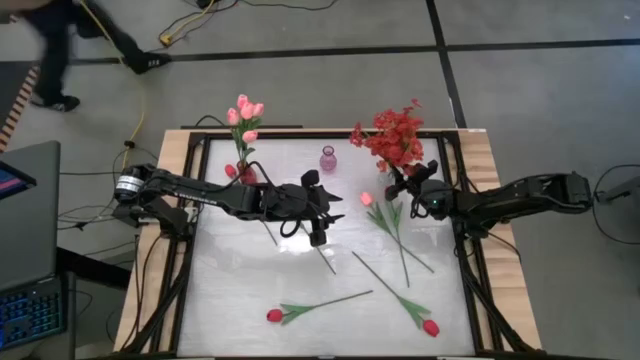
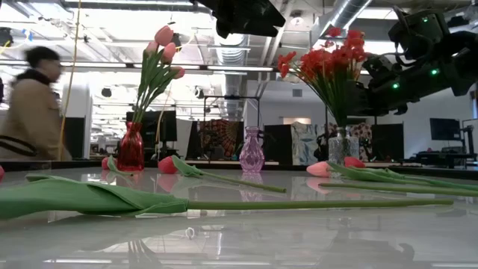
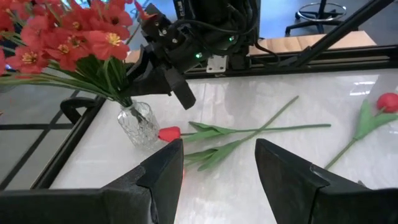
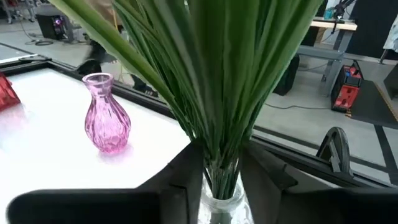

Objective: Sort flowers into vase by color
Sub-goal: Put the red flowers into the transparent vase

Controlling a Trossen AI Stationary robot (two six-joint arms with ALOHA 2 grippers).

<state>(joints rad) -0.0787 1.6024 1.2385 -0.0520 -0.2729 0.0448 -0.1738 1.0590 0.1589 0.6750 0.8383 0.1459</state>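
The right hand (image 1: 405, 186) sits at the neck of the clear glass vase (image 3: 138, 123) that holds the spray of small red blossoms (image 1: 393, 135), its fingers (image 4: 186, 171) on either side of the bundled green stems just above the rim, parted a little, and whether they press the stems I cannot tell; the left hand (image 1: 318, 232) hangs over the middle of the worktop (image 1: 250, 290), fingers partly open and holding nothing; pale pink tulips (image 1: 244, 115) stand in the red vase (image 2: 131, 149) at the far left, and the small pink vase (image 1: 328, 158) between the two is empty; loose flowers lie flat on the worktop: a pale pink tulip (image 1: 367, 198) and a red one beside the clear vase, two more red tulips (image 1: 274, 315) near the front edge, another red one by the red vase; these stems look light, thin and springy, the heads soft and easily crushed, so I would pinch each at mid-stem, clear of leaves, where it balances; the glass vases look light, liable to tip if a stem drags the rim.
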